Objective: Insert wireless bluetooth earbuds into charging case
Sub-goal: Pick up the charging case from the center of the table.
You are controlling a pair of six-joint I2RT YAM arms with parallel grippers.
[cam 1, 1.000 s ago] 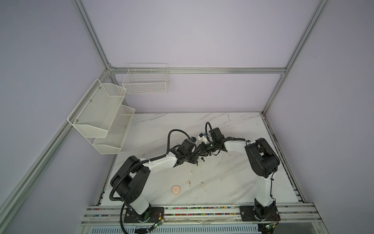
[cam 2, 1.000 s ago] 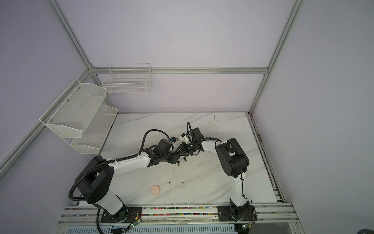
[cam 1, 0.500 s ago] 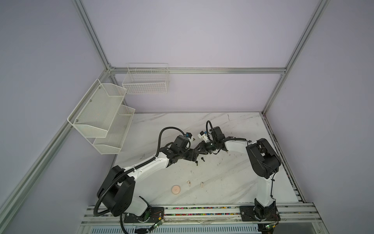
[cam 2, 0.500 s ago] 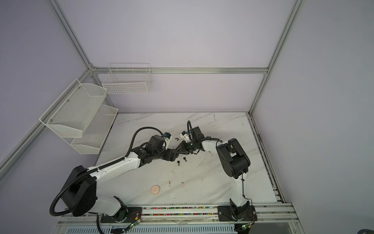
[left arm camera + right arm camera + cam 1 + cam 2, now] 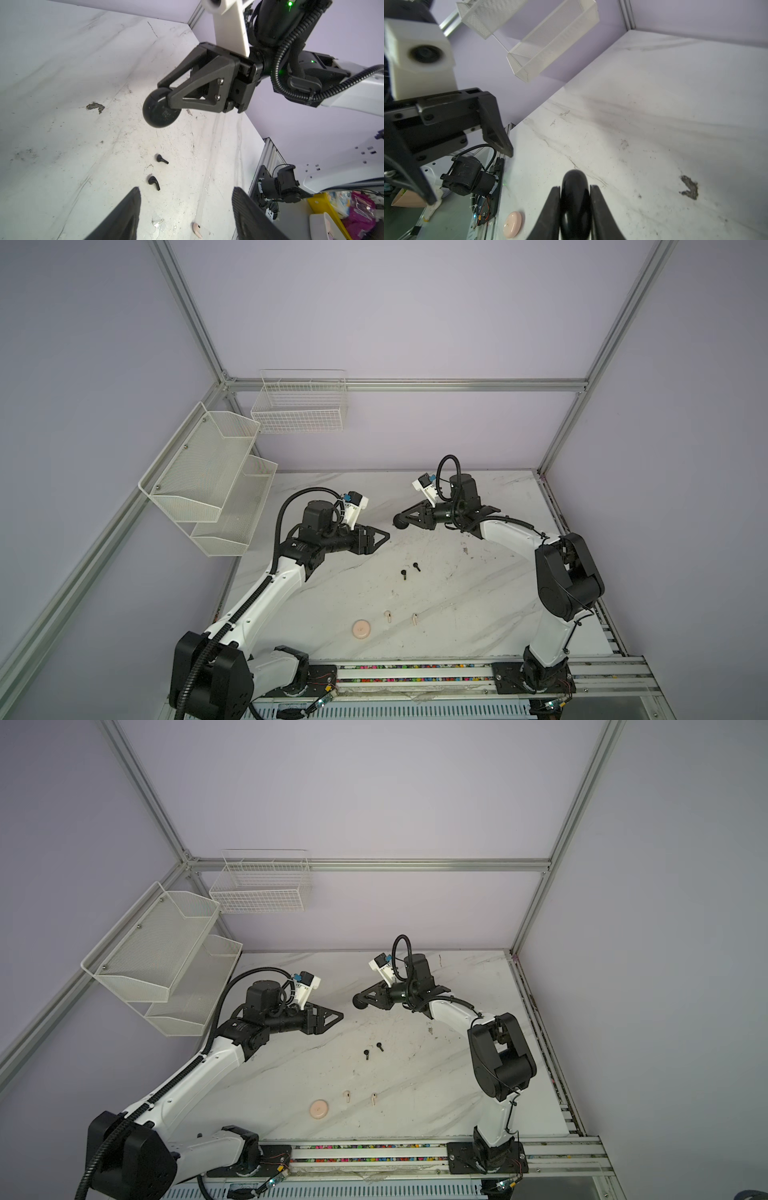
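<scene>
My right gripper [image 5: 575,187] is shut on a round black charging case [image 5: 574,207], held edge-on above the table; the case [image 5: 401,521] shows in both top views and in the left wrist view [image 5: 161,113]. My left gripper [image 5: 186,189] is open and empty, a short way left of the case [image 5: 360,1001]. Two black earbuds [image 5: 416,567] [image 5: 403,573] lie on the marble below the gap between the grippers. Two pinkish-cream earbuds [image 5: 387,615] [image 5: 414,618] lie nearer the front edge. A closed pink case [image 5: 362,630] sits to their left.
White mesh shelves [image 5: 216,481] hang on the left wall and a wire basket [image 5: 301,404] on the back wall. A dark scrap [image 5: 95,107] sticks to the table behind the grippers. The rail [image 5: 415,670] runs along the front edge.
The two grippers were together at the table's middle. My left arm has drawn back to the left with its jaws now apart. The right gripper still holds the black case.
</scene>
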